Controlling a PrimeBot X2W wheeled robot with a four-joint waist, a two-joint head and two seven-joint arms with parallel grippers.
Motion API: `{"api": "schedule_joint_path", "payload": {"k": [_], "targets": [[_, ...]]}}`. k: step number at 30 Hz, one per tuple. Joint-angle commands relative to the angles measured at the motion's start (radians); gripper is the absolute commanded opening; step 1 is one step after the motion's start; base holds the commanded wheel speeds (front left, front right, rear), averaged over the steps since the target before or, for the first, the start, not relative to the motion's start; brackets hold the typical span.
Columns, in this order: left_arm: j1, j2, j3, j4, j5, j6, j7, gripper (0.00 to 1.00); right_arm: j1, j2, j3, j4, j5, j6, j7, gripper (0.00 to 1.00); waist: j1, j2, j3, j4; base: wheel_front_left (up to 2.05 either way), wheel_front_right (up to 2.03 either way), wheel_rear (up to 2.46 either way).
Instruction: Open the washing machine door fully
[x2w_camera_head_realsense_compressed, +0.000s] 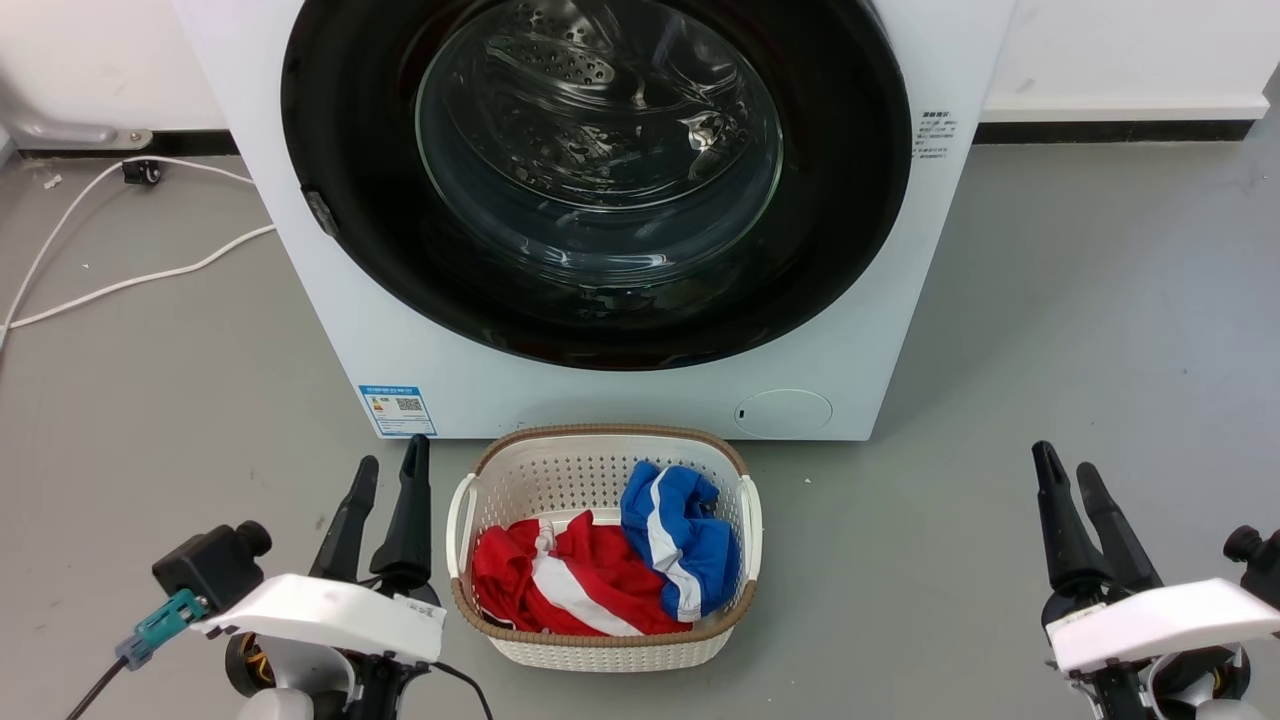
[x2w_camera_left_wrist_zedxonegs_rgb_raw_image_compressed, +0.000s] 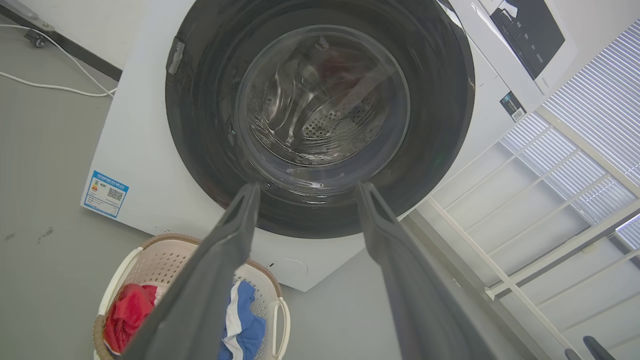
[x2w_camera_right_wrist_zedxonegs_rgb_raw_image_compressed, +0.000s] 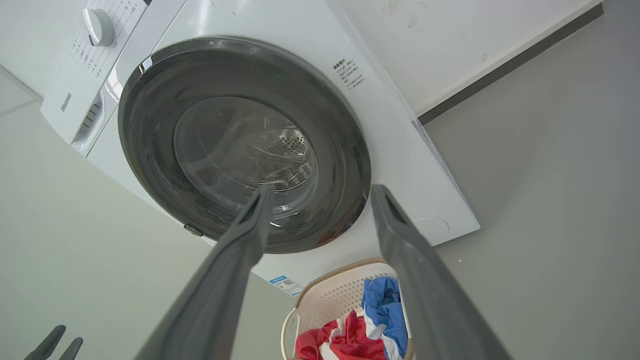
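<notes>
The white washing machine (x2w_camera_head_realsense_compressed: 330, 330) stands ahead of me on the grey floor. Its door (x2w_camera_head_realsense_compressed: 850, 200), a glossy black ring around a bulging clear glass bowl, lies flat against the front, closed. A small grey latch tab (x2w_camera_head_realsense_compressed: 320, 212) sits on the door's left rim. My left gripper (x2w_camera_head_realsense_compressed: 388, 468) hovers low at the left of the basket, open and empty. My right gripper (x2w_camera_head_realsense_compressed: 1064, 472) hovers low at the right, open and empty. Both are well short of the door. The door (x2w_camera_left_wrist_zedxonegs_rgb_raw_image_compressed: 210, 165) and the gripper (x2w_camera_left_wrist_zedxonegs_rgb_raw_image_compressed: 307, 187) appear in the left wrist view, the door (x2w_camera_right_wrist_zedxonegs_rgb_raw_image_compressed: 150, 120) and the gripper (x2w_camera_right_wrist_zedxonegs_rgb_raw_image_compressed: 320, 189) in the right wrist view.
A white laundry basket (x2w_camera_head_realsense_compressed: 600, 650) with red and blue clothes sits on the floor right in front of the machine, between my grippers. White cables (x2w_camera_head_realsense_compressed: 130, 280) trail over the floor at the left. A white wall with a dark skirting (x2w_camera_head_realsense_compressed: 1110, 130) runs behind.
</notes>
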Motion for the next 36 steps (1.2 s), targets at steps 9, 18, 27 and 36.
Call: {"api": "schedule_joint_path", "payload": {"k": [9, 18, 27, 36], "targets": [[-0.028, 0.021, -0.032, -0.001, 0.146, 0.000, -0.033, 1.00, 0.013, 0.005, 0.000, -0.032, -0.178, 0.000, -0.014, 1.00, 0.0000, 0.0000, -0.001, -0.004, 0.00, 0.00, 0.00], [-0.029, 0.029, -0.039, 0.020, 0.237, 0.008, -0.055, 1.00, 0.023, 0.009, 0.009, -0.047, -0.300, 0.000, -0.029, 1.00, 0.0000, 0.0000, -0.003, -0.009, 0.00, 0.00, 0.00], [-0.029, 0.038, -0.046, 0.034, 0.329, 0.019, -0.077, 1.00, 0.029, 0.014, 0.017, -0.058, -0.401, 0.000, -0.040, 1.00, 0.0000, 0.0000, -0.003, -0.014, 0.00, 0.00, 0.00], [-0.027, 0.046, -0.055, 0.056, 0.413, 0.024, -0.098, 1.00, 0.036, 0.018, 0.024, -0.065, -0.494, 0.000, -0.048, 1.00, 0.0000, 0.0000, -0.002, -0.015, 0.00, 0.00, 0.00]]}}
